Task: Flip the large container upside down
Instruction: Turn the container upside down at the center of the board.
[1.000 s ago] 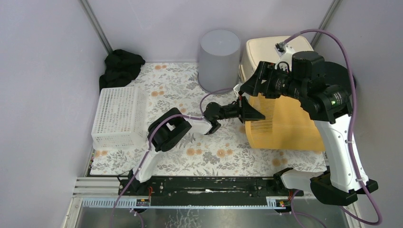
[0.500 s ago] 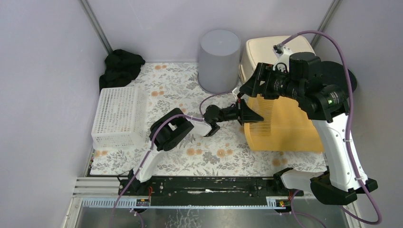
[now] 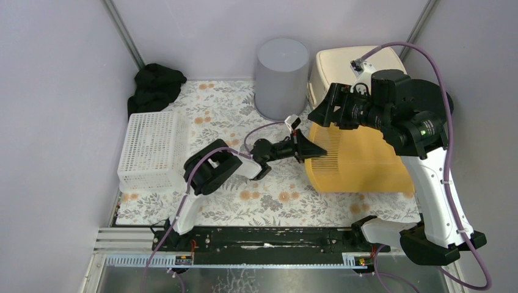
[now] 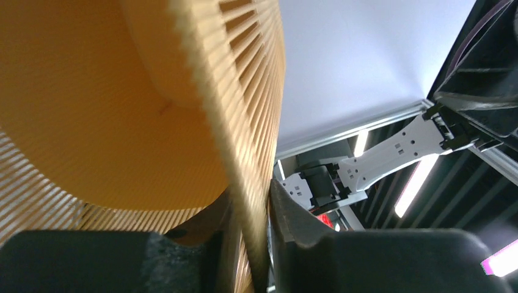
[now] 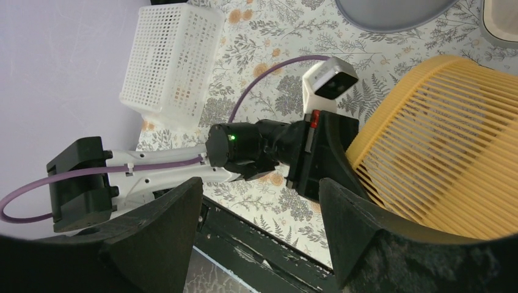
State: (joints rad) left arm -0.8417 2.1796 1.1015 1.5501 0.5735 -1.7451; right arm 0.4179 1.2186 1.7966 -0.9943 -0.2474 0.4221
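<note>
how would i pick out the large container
Start at the floral mat and go to its right side, in front of the cream bin. The large container is the yellow-orange slatted basket there, unlike the white mesh basket and plain grey tub.

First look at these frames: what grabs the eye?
The big orange slatted basket right of centre dominates, with the left gripper clamped on its left rim. The right gripper hangs open above the basket's back-left corner. A white mesh basket sits at the table's left edge.
</note>
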